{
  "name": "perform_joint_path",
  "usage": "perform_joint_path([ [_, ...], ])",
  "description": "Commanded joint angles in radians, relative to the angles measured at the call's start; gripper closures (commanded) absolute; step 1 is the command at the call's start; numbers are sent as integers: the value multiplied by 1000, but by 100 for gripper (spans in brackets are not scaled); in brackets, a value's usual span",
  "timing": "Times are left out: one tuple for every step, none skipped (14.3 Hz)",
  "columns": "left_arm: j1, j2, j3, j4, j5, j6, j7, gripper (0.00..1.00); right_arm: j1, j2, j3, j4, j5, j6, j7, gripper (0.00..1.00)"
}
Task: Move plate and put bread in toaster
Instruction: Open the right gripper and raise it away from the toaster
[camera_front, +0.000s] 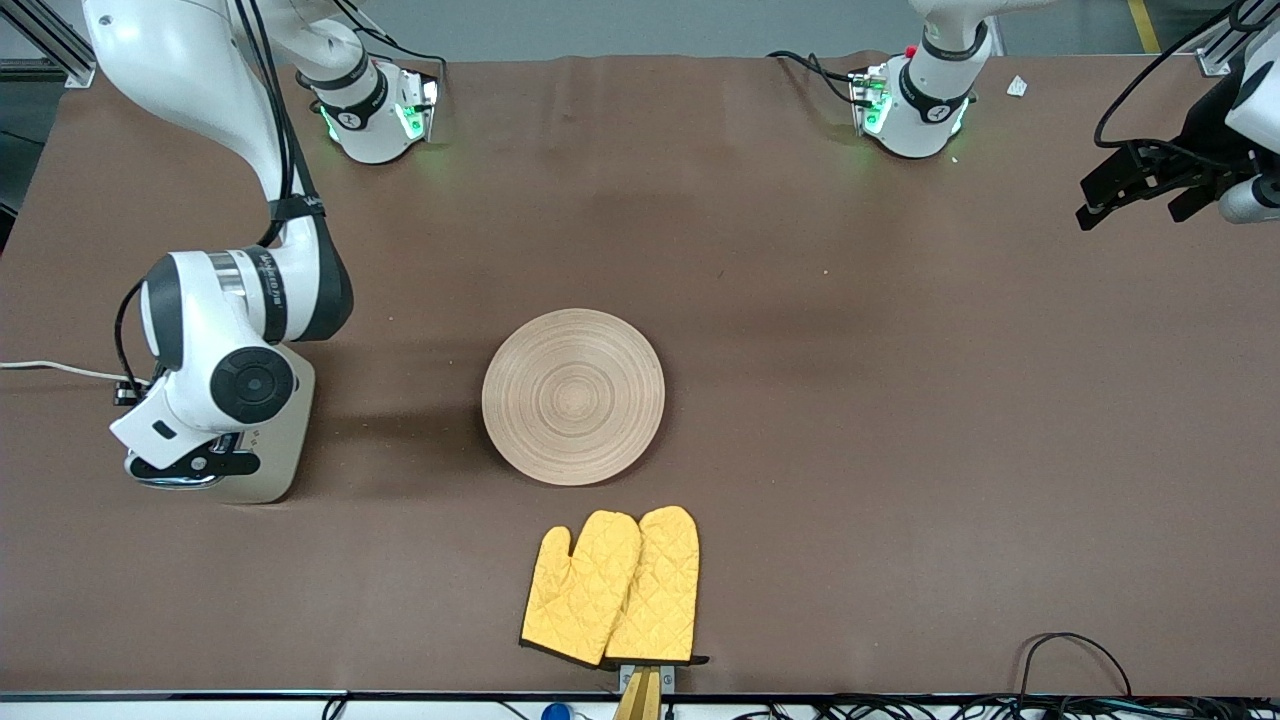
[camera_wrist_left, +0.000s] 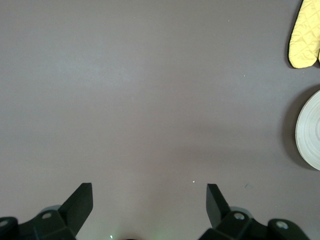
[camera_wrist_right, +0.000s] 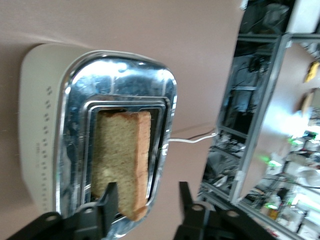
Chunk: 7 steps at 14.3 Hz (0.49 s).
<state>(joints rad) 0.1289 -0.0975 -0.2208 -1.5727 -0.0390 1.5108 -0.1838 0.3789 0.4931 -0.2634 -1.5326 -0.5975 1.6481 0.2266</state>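
My right gripper (camera_wrist_right: 145, 200) hangs directly over the toaster (camera_front: 262, 462), which sits at the right arm's end of the table, its white cord (camera_front: 55, 370) trailing off toward the table edge. From my right wrist view I look at a slant on the toaster's shiny chrome top: the bread (camera_wrist_right: 122, 162) stands on edge in a slot, its upper part sticking up out of the opening. My fingers (camera_wrist_right: 109, 207) are parted partway, one on each side of the slice's crust edge, and I can see a gap between the other finger and the bread, so I have nothing clamped.

Toward the middle of the table lies the plate (camera_front: 573, 396), round, light wood with ring grooves, flat and bare. Nearer the front camera than the plate, just apart from it, lies a pair of yellow quilted oven mitts (camera_front: 612, 586), overlapping each other.

My left gripper (camera_front: 1135, 185) waits in the air over the left arm's end of the table. Its fingers (camera_wrist_left: 80, 202) are spread as wide as they go and hold nothing; in the left wrist view only bare brown table (camera_wrist_left: 150, 100) shows between them.
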Motion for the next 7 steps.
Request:
perform_joint_path([
  [1,-1,1,11,-16,-4,17,0,-43,-11,12,55,141,1,2,0],
  [1,-1,1,11,-16,-4,17,0,-52,-13,12,75,206,-2,0,0],
  [1,-1,1,11,-16,-4,17,0,-58,-18,12,98,261,-11,-4,0],
  [1,-1,1,11,-16,-4,17,0,-64,-22,12,126,307,-14,-9,0],
  [1,-1,1,11,-16,-4,17,0,-63,-30,12,138,336,-16,-9,0],
  [1,-1,1,11,-16,-4,17,0,-63,-63,12,141,376,-23,-7,0],
  [1,-1,1,11,-16,-4,15,0,-63,-95,12,141,419,-31,-6,0],
])
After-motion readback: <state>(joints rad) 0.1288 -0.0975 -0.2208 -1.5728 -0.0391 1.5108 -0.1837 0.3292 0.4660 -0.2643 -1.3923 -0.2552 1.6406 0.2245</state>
